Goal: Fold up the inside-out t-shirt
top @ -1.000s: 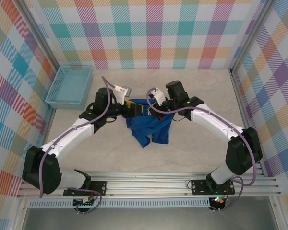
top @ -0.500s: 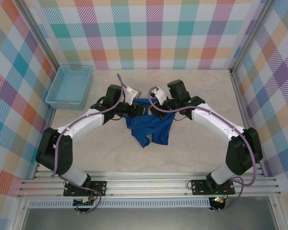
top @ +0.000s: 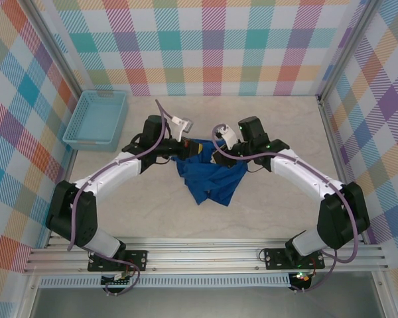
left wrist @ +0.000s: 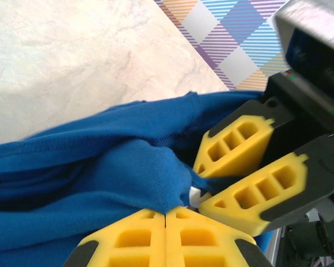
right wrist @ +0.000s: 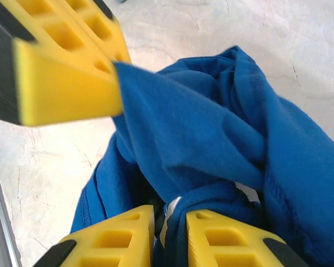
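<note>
The inside-out t-shirt (top: 213, 180) is a crumpled royal-blue bundle in the middle of the table, hanging from its top edge between the two grippers. My left gripper (top: 186, 150) is shut on a fold of that edge; in the left wrist view its yellow pads (left wrist: 128, 239) meet with blue cloth (left wrist: 100, 161) pinched at their tips. My right gripper (top: 214, 150) sits just right of it. Its jaws (right wrist: 170, 214) stand slightly apart, with a fold of the t-shirt (right wrist: 211, 128) and a white strip lying loosely in the gap.
A light blue mesh basket (top: 96, 118) stands at the back left by the wall. Bare pale tabletop (top: 152, 212) lies around the shirt. Checked walls close in the back and both sides, and a metal rail (top: 205, 255) runs along the near edge.
My left gripper moved in beside the right one and shut on the shirt's top edge. The right gripper's jaws have parted a little, and the bundle has shifted slightly right.
</note>
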`<state>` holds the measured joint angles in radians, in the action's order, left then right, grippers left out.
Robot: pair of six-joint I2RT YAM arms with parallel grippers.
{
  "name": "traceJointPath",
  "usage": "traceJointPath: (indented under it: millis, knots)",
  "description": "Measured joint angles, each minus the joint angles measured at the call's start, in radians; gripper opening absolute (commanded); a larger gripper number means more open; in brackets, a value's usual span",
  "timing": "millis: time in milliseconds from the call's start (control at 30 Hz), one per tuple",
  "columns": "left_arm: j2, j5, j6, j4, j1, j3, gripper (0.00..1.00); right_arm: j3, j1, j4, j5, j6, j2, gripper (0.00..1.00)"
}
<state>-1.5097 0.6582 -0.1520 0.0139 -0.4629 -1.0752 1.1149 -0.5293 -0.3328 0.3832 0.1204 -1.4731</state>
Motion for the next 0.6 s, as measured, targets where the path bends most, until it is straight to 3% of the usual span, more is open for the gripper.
traceJointPath:
  millis: [367, 600]
  knots:
    - [0.034, -0.063, -0.017, -0.001, 0.006, 0.007, 0.00, -0.029, 0.000, 0.016, -0.009, -0.013, 0.000, 0.02]
    - [0.037, -0.344, -0.051, 0.090, 0.027, 0.007, 0.00, -0.029, 0.010, 0.022, -0.014, -0.056, 0.056, 0.00]
